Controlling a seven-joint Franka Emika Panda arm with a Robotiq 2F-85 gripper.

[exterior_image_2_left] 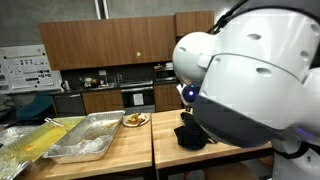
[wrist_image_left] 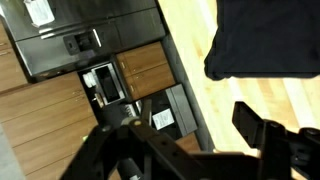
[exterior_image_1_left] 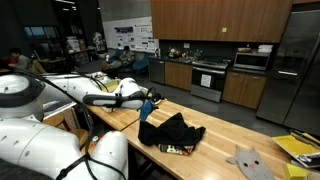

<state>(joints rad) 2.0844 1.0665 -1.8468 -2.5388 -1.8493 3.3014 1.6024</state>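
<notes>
While the gripper (exterior_image_1_left: 151, 100) hovers over the wooden table (exterior_image_1_left: 230, 128), its jaws stand apart, nothing between them. Black cloth (exterior_image_1_left: 170, 132) lies bunched on the table just beside and below it, apart from the fingers. Judged: handling the cloth well needs the jaws square over a raised fold, pressing to the wood, not flat fabric. Farther off: grey fabric piece (exterior_image_1_left: 250, 160), yellow items (exterior_image_1_left: 298, 148), metal trays (exterior_image_2_left: 85, 140).

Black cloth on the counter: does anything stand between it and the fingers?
Nothing visible does. In the wrist view, only bare wooden counter lies between the open fingers and the black cloth.
</notes>
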